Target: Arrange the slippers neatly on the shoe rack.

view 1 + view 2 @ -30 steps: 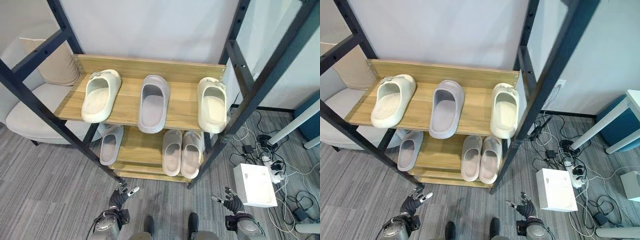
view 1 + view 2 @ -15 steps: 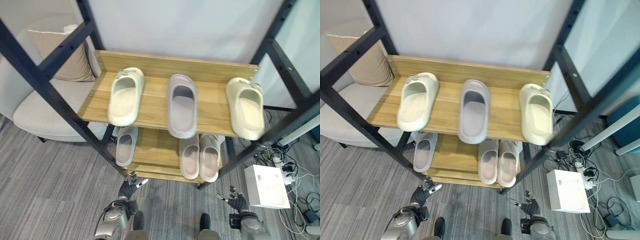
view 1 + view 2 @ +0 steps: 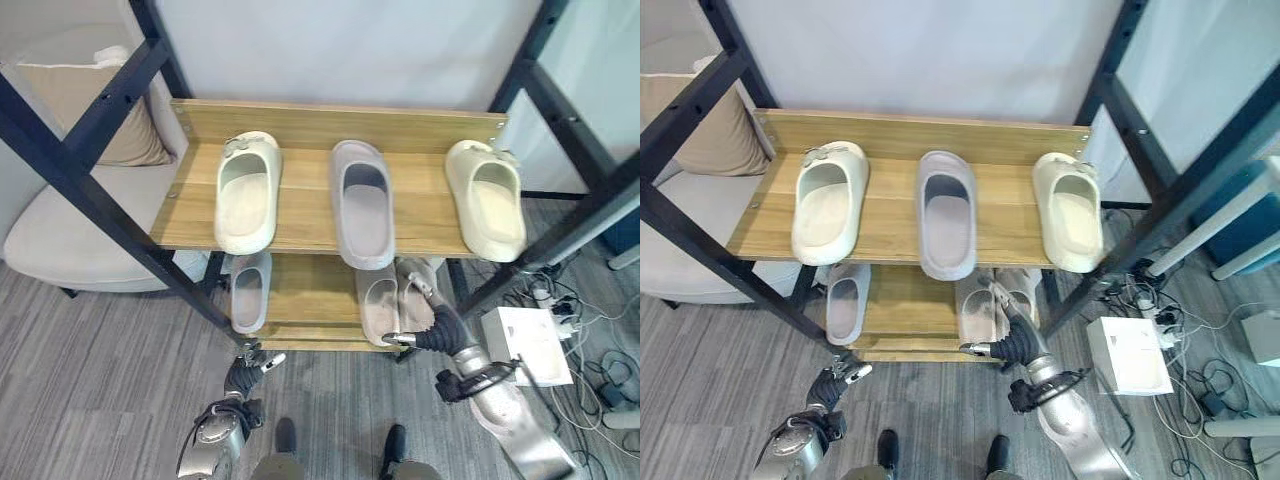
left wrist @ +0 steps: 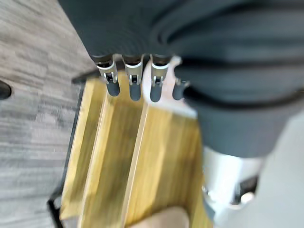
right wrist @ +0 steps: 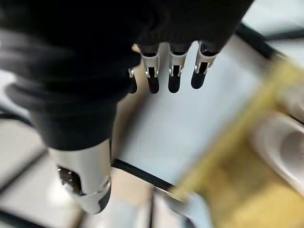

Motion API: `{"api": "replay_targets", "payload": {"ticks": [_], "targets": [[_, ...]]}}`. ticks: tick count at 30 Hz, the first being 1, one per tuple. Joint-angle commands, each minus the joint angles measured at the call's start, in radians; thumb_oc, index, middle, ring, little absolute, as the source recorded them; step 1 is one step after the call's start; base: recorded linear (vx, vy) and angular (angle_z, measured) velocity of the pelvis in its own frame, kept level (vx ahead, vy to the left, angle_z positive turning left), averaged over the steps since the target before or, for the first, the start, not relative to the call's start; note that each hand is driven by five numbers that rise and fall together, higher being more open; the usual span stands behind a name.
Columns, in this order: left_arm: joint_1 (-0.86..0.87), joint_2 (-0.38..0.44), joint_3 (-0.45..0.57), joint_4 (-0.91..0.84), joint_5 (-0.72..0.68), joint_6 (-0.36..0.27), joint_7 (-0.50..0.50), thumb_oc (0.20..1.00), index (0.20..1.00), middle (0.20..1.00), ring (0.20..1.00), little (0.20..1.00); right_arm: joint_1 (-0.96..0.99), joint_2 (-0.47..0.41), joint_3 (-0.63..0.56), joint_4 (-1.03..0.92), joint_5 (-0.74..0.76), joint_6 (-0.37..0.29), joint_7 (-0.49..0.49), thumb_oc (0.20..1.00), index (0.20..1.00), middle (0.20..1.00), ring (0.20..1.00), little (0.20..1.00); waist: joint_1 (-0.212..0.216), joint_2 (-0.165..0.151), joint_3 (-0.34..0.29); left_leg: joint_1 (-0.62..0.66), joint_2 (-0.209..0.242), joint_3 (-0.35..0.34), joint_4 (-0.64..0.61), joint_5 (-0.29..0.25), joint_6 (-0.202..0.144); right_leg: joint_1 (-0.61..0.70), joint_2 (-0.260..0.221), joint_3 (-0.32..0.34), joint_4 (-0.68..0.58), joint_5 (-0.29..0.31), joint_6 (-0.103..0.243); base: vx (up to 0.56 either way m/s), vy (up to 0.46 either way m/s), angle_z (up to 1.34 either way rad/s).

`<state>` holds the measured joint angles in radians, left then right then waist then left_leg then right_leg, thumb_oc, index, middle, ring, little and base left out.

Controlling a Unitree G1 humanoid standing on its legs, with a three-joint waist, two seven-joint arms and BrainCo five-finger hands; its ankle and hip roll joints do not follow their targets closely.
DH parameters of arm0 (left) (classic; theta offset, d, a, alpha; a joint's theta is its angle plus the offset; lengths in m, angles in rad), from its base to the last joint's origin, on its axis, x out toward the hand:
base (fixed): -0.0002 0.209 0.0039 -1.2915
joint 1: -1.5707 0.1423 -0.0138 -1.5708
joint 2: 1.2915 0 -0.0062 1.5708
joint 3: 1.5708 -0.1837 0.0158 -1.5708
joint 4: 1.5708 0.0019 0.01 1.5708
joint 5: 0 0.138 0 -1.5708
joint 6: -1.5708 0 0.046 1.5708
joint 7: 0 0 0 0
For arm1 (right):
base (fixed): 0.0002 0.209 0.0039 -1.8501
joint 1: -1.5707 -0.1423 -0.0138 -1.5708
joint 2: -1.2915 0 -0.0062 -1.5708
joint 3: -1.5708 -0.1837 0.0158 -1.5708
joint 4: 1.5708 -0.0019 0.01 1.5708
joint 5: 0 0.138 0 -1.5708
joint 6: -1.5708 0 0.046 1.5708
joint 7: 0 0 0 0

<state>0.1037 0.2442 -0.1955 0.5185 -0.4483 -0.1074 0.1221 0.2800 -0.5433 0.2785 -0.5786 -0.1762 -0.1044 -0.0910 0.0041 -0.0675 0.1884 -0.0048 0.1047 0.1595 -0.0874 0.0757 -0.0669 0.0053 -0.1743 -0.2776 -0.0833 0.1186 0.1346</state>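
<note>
Left eye view: the wooden two-tier shoe rack with black metal posts (image 3: 300,215) carries three slippers on top. A cream foam slipper (image 3: 247,190) sits at nine o'clock, a grey foam slipper (image 3: 364,203) in the centre with its heel overhanging the front edge, and a second cream foam slipper (image 3: 486,198) at three o'clock. The cream pair is split by the grey one. Below, a lone grey slipper (image 3: 248,291) lies at the left and a pinkish-beige pair (image 3: 398,303) at the right. The right hand (image 3: 432,322) reaches up at the beige pair, fingers extended and loose, holding nothing.

Right eye view: the left hand (image 3: 836,380) hangs low at seven o'clock, fingers relaxed, empty.

Left wrist view: straight fingers, rack boards beyond.

Right wrist view: fingers straight, nothing gripped.

Risk, as I judge it: the overhanging grey slipper could be knocked off by the rising arm. The right post crowds that arm; the open room is between the top slippers.
</note>
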Motion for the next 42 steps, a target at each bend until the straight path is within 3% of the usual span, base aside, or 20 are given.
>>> {"api": "replay_targets", "payload": {"ticks": [1, 5, 8, 10, 13, 17, 20, 23, 33, 40, 41, 42], "targets": [[-0.044, 0.029, -0.014, 0.019, 0.074, -0.064, 0.001, 1.000, 1.000, 1.000, 1.000, 1.000, -0.069, -0.066, -0.010, -0.001, 0.074, -0.126, 0.035, 1.000, 1.000, 1.000, 1.000, 1.000, -0.011, -0.004, -0.033, -0.012, 0.027, -0.025, 0.010, -0.052, -0.009, 0.066, -0.059, 0.031, 0.028, -0.109, 0.062, 0.01, -0.021, -0.14], [-0.036, 0.034, -0.041, 0.020, 0.079, -0.078, -0.020, 1.000, 1.000, 1.000, 1.000, 1.000, -0.159, -0.223, -0.139, -0.132, 0.189, -0.174, -0.006, 1.000, 1.000, 1.000, 1.000, 1.000, -0.031, 0.002, -0.069, 0.008, 0.032, -0.016, 0.002, -0.056, -0.014, 0.074, -0.055, 0.043, 0.019, -0.105, 0.068, 0.03, 0.001, -0.10], [-0.033, 0.027, -0.048, 0.009, 0.064, -0.082, -0.021, 1.000, 1.000, 1.000, 1.000, 1.000, -0.260, -0.222, -0.210, -0.117, 0.160, -0.172, -0.064, 1.000, 1.000, 1.000, 1.000, 1.000, -0.031, 0.007, -0.084, 0.013, 0.031, -0.017, 0.000, -0.060, -0.012, 0.078, -0.054, 0.047, 0.018, -0.107, 0.069, 0.03, 0.024, -0.04], [-0.031, 0.021, -0.055, -0.002, 0.050, -0.082, -0.017, 1.000, 1.000, 1.000, 1.000, 1.000, -0.335, -0.177, -0.235, -0.075, 0.103, -0.157, -0.121, 1.000, 1.000, 1.000, 1.000, 1.000, -0.026, 0.011, -0.090, 0.016, 0.029, -0.020, 0.000, -0.064, -0.009, 0.081, -0.056, 0.046, 0.019, -0.106, 0.069, 0.03, 0.033, -0.01], [-0.028, 0.023, -0.071, -0.017, 0.035, -0.074, -0.010, 1.000, 1.000, 1.000, 1.000, 1.000, -0.544, -0.067, -0.192, 0.047, -0.062, -0.080, -0.240, 1.000, 1.000, 1.000, 1.000, 1.000, 0.004, 0.013, -0.094, 0.017, 0.021, -0.032, 0.000, -0.072, -0.001, 0.086, -0.060, 0.038, 0.024, -0.105, 0.068, 0.04, 0.049, 0.00], [-0.021, 0.029, -0.070, -0.022, 0.029, -0.071, -0.012, 1.000, 1.000, 1.000, 1.000, 1.000, -0.648, -0.029, -0.154, 0.154, -0.143, -0.026, -0.278, 1.000, 1.000, 1.000, 1.000, 1.000, 0.030, 0.008, -0.089, 0.011, 0.010, -0.049, 0.001, -0.073, 0.004, 0.086, -0.063, 0.034, 0.030, -0.105, 0.066, 0.02, 0.033, 0.06], [-0.003, 0.038, -0.071, -0.024, 0.023, -0.071, -0.026, 1.000, 1.000, 1.000, 1.000, 1.000, -0.723, -0.020, -0.122, 0.289, -0.224, 0.022, -0.306, 1.000, 1.000, 1.000, 1.000, 1.000, 0.076, -0.001, -0.080, 0.006, -0.006, -0.073, 0.004, -0.079, 0.012, 0.092, -0.069, 0.022, 0.036, -0.102, 0.066, 0.03, 0.025, 0.34], [0.012, 0.047, -0.060, -0.032, 0.021, -0.076, -0.039, 1.000, 1.000, 1.000, 1.000, 1.000, -0.750, -0.023, -0.106, 0.401, -0.295, 0.052, -0.327, 1.000, 1.000, 1.000, 1.000, 1.000, 0.114, -0.010, -0.072, 0.001, -0.016, -0.089, 0.009, -0.085, 0.017, 0.102, -0.075, 0.007, 0.036, -0.104, 0.068, 0.04, 0.021, 0.22], [0.062, 0.063, -0.027, -0.067, 0.025, -0.088, -0.055, 1.000, 1.000, 1.000, 1.000, 1.000, -0.745, -0.045, -0.100, 0.607, -0.337, 0.079, -0.354, 1.000, 1.000, 1.000, 1.000, 1.000, 0.175, -0.017, -0.065, -0.002, -0.040, -0.118, 0.013, -0.097, 0.023, 0.128, -0.087, -0.027, 0.028, -0.102, 0.075, 0.03, 0.019, 0.13], [0.083, 0.087, -0.058, -0.073, 0.008, -0.105, -0.070, 1.000, 1.000, 1.000, 1.000, 1.000, -0.979, -0.104, 0.028, 0.968, -0.326, 0.125, -0.408, 1.000, 1.000, 1.000, 1.000, 1.000, 0.242, -0.024, -0.060, -0.006, -0.052, -0.135, 0.015, -0.101, 0.021, 0.142, -0.095, -0.055, 0.017, -0.092, 0.081, 0.02, 0.012, 0.10], [0.080, 0.092, -0.061, -0.075, 0.003, -0.107, -0.068, 1.000, 1.000, 1.000, 1.000, 1.000, -1.012, -0.107, 0.045, 1.010, -0.319, 0.131, -0.412, 0.762, 0.762, 0.762, 0.762, 0.762, 0.248, -0.024, -0.058, -0.008, -0.053, -0.139, 0.015, -0.100, 0.021, 0.143, -0.095, -0.057, 0.016, -0.091, 0.082, 0.00, 0.005, 0.06], [0.078, 0.096, -0.066, -0.079, -0.004, -0.108, -0.068, 1.000, 1.000, 1.000, 1.000, 1.000, -1.053, -0.105, 0.065, 1.058, -0.307, 0.135, -0.420, 0.344, 0.344, 0.344, 0.344, 0.344, 0.256, -0.025, -0.054, -0.011, -0.053, -0.142, 0.017, -0.099, 0.020, 0.145, -0.094, -0.060, 0.013, -0.090, 0.082, 0.00, 0.006, 0.06]]}}
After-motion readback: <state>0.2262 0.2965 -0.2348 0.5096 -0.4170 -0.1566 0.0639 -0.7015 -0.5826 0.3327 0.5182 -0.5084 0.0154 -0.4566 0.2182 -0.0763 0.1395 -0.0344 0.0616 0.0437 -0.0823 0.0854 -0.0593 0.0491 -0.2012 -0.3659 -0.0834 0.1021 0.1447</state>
